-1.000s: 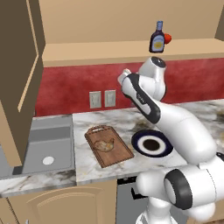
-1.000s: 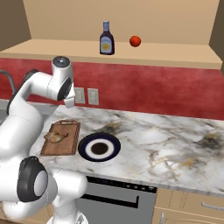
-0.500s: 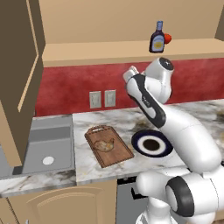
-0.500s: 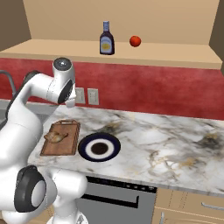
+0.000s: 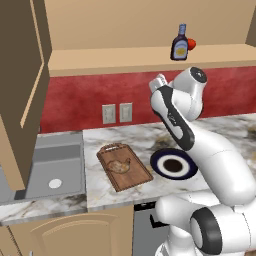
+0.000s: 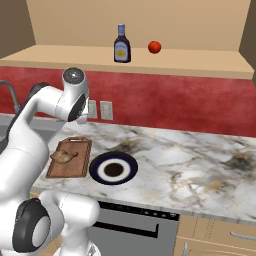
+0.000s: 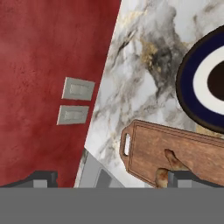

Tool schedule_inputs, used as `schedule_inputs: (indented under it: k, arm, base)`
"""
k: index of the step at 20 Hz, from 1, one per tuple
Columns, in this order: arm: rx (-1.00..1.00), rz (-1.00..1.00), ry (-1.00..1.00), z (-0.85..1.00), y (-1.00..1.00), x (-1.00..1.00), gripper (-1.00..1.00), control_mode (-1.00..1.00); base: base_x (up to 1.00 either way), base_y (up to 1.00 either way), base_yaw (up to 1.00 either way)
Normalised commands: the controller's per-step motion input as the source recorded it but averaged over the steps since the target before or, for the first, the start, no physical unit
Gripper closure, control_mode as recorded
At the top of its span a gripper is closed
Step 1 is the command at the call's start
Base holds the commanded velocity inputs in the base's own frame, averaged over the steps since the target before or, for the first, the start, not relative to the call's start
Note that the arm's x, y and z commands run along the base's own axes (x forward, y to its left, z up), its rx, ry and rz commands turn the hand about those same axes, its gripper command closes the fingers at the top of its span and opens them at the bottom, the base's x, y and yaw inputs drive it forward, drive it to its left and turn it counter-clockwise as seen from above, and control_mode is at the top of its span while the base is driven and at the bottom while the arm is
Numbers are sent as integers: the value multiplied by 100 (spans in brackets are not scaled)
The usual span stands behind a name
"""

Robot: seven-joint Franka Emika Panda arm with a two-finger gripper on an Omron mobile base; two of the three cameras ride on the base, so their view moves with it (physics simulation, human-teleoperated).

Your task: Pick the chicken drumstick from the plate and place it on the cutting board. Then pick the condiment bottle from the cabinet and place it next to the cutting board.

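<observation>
This is a kitchen. A long marble counter (image 6: 200,160) runs under a red back wall (image 6: 190,107), below the pincer (image 7: 111,177). A grey sink (image 5: 52,167) sits in the counter, off to one side of the pincer. Two wall plugs (image 7: 74,101) are on the red wall, in front of the pincer. High above it is a light-wood cabinet (image 5: 125,55) with a sauce bottle (image 6: 121,45) on its shelf. Under the pincer lie a wooden cutting board (image 5: 125,167) with a chicken piece (image 5: 120,166) on it and a blue plate (image 6: 113,169) just beside.
</observation>
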Motion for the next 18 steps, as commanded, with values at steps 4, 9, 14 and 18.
schedule_inputs:
  k: [4, 9, 14, 18]
  arm:
    - [9, -9, 0, 10, -13, 0, -100, -100]
    - [9, -9, 0, 9, -11, 0, -100, -100]
    - [10, -11, 0, 7, -16, 0, -100, -100]
    - [11, -10, 0, 8, -14, -1, -100, -100]
  base:
    - [0, 0, 0]
    - [0, 0, 0]
    - [0, 0, 0]
    - [0, 0, 0]
